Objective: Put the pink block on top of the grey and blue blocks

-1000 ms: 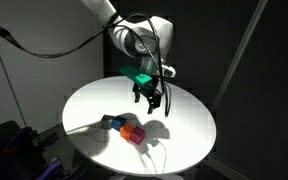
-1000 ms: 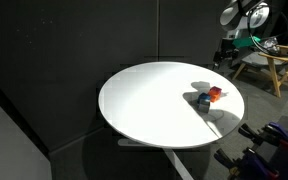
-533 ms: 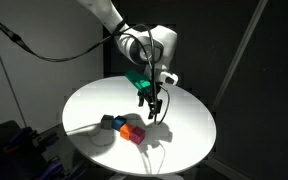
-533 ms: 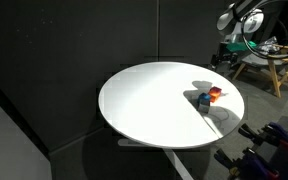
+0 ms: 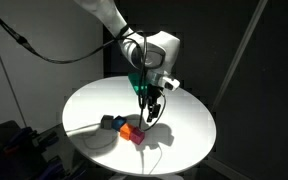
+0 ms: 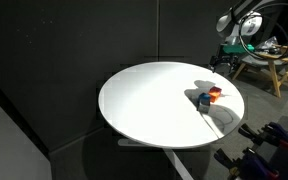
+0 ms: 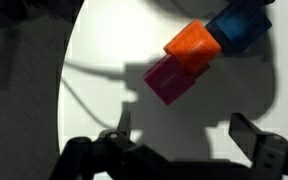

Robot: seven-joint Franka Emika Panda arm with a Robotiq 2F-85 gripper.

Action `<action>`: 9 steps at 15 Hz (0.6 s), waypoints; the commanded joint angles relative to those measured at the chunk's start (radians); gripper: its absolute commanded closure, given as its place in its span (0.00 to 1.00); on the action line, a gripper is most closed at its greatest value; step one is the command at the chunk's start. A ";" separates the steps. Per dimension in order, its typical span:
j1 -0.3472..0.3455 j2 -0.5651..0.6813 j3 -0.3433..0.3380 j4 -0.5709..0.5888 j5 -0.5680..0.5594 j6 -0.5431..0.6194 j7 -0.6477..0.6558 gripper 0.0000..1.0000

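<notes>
Four little cubes sit bunched together on the round white surface. The fingers are spread wide with nothing between them. In the wrist view the pink block is the cube nearest the fingers. It lies just ahead of the gap between them and clear of both tips. Right behind it, farther from the fingers, an orange cube touches it. Past that, the blue block is pressed against the orange one. The grey block only shows up in an exterior view, at the end of the row farthest from the fingers, beside the blue. The pink block rests on the surface itself, not on the grey and blue ones. The fingers hang above the surface close to the cluster, and their shadow lies around the pink block.
</notes>
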 commanded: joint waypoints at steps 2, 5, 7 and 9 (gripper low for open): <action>-0.005 0.018 -0.004 0.014 0.035 0.031 0.062 0.00; -0.002 0.032 -0.007 0.013 0.039 0.048 0.095 0.00; -0.001 0.041 -0.009 0.013 0.038 0.053 0.118 0.00; 0.001 0.051 -0.010 0.011 0.038 0.058 0.139 0.00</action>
